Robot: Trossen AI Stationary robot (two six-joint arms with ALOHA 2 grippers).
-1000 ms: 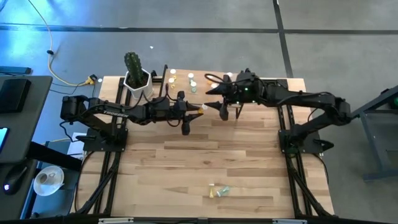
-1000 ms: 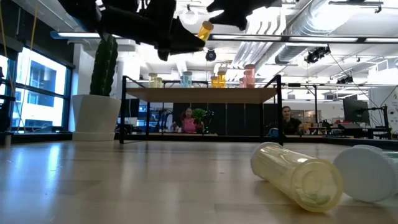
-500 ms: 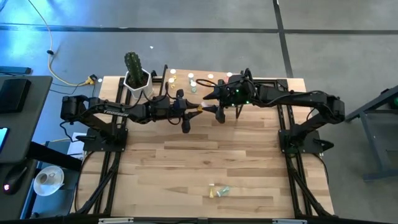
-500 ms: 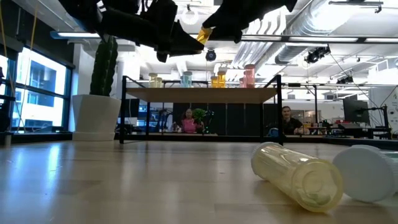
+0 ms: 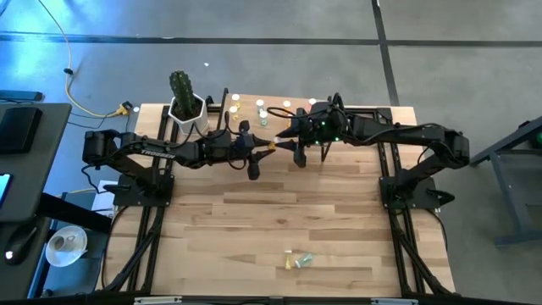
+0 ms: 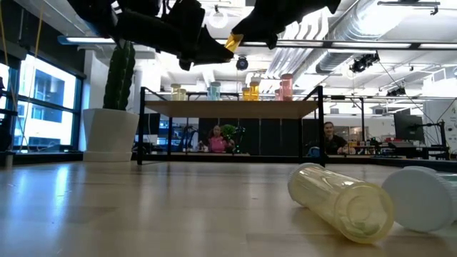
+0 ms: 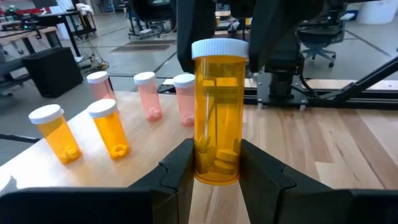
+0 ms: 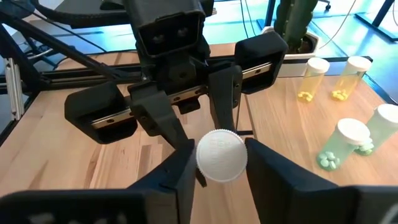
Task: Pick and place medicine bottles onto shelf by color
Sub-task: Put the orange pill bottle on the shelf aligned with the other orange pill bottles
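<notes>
An orange medicine bottle point(image 7: 216, 112) with a white cap hangs high over the table's middle, between my two grippers. My left gripper point(image 7: 216, 163) is shut on its lower body and my right gripper point(image 8: 219, 163) on its cap point(image 8: 221, 155). In the high view the two grippers meet tip to tip at the bottle point(image 5: 272, 146). The shelf point(image 6: 228, 109) stands at the table's far edge. Yellow, green, orange and pink bottles point(image 7: 112, 127) stand upright on it. My left gripper pinches the bottle's lower body point(image 7: 214, 169) near its base between its two fingers. The fingers come about level from the table's left and lie along the bottle. The bottle sticks out past the fingertips, cap end toward the right arm, clear of the table. My right gripper has its two fingers on opposite sides of the white cap point(image 8: 222, 144). It comes from the table's right, slanting a little downward. The cap's flat top faces back between the fingers. The bottle body behind the cap is hidden in this arm's wrist view.
A cactus in a white pot point(image 5: 186, 106) stands at the far left, beside the shelf. Two bottles point(image 5: 298, 260) lie on their sides near the table's front edge; a yellow one point(image 6: 343, 203) shows large in the low view. People sit in the room behind.
My right gripper has come down and toward the left gripper, and its fingers have shut on the orange bottle's cap. The left gripper has kept still with the bottle.
</notes>
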